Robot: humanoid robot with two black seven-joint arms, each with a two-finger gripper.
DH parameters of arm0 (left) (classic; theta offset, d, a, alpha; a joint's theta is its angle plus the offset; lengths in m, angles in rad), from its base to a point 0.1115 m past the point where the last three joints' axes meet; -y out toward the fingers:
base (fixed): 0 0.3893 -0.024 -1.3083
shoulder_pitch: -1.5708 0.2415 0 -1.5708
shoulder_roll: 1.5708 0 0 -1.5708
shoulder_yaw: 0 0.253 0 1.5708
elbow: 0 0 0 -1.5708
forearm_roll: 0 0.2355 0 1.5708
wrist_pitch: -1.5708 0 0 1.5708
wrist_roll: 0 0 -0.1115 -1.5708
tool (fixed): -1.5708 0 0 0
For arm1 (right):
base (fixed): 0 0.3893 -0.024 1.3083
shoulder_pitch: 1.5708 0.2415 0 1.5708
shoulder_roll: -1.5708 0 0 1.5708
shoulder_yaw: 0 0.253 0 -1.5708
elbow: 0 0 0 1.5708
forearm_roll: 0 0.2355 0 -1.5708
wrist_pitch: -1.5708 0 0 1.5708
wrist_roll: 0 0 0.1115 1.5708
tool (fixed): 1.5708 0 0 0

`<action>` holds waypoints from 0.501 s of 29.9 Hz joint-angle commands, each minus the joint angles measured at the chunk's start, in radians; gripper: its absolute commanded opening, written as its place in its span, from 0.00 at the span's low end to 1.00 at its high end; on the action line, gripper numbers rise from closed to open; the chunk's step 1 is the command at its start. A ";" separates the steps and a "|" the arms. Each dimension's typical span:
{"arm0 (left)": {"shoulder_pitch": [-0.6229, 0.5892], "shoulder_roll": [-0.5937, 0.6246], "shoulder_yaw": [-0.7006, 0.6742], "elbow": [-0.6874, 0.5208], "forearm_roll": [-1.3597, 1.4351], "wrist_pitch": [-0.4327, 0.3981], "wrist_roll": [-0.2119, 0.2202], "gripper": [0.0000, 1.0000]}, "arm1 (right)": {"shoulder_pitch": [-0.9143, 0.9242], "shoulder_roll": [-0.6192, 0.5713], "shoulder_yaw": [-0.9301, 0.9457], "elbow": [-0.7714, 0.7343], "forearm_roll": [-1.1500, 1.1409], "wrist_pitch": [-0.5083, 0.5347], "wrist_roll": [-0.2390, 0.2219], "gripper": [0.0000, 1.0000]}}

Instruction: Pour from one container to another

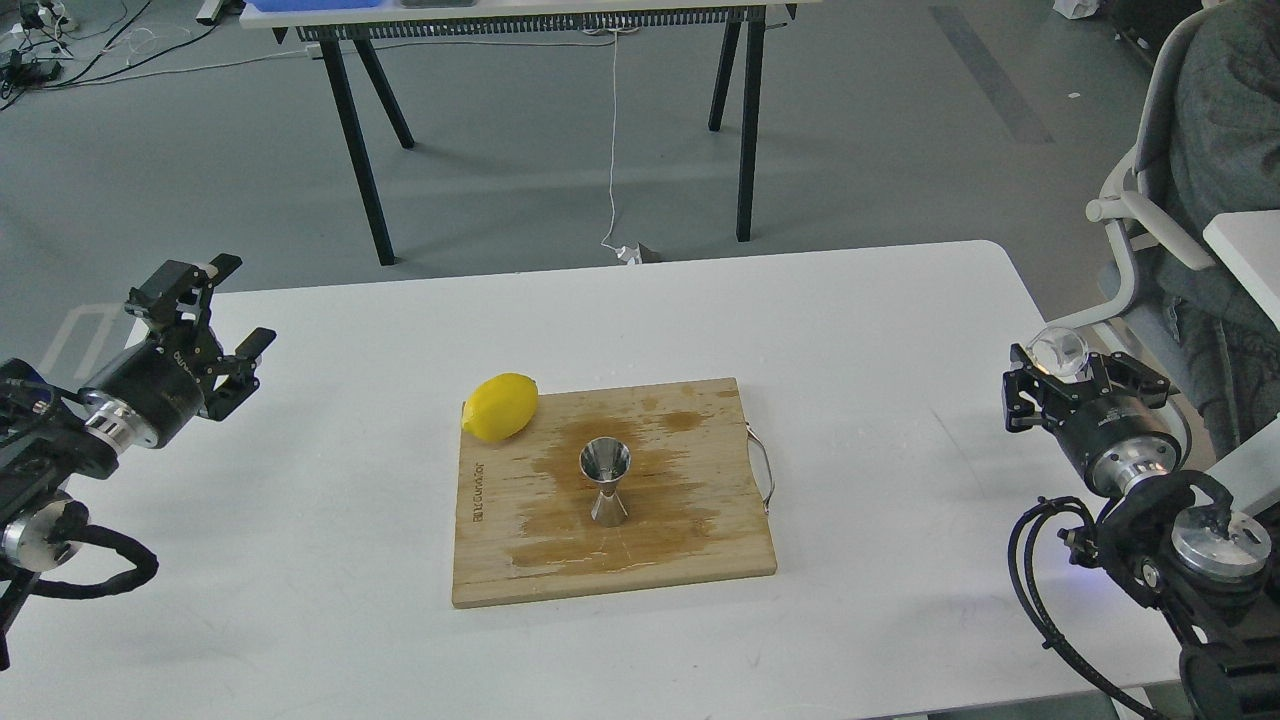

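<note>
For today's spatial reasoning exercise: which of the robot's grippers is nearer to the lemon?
Left. The left gripper hovers open over the table's left edge, left of the lemon. The right gripper, holding the glass cup, is farther off, beyond the table's right edge.

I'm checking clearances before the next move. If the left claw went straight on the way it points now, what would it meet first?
Probably nothing: the left claw points nearly level and away toward the table's far left edge, with only floor beyond. Depth is hard to judge.
</note>
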 commanded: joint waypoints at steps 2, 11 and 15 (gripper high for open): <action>0.000 0.001 0.001 0.000 0.001 0.000 0.000 0.99 | 0.010 0.066 0.015 -0.021 0.003 -0.123 0.007 0.25; 0.002 0.003 0.001 0.002 0.000 0.000 0.000 0.99 | 0.088 0.112 0.013 -0.073 0.002 -0.218 0.007 0.25; 0.002 0.003 0.001 0.002 0.001 0.000 0.000 0.99 | 0.122 0.112 0.013 -0.084 0.002 -0.221 0.007 0.25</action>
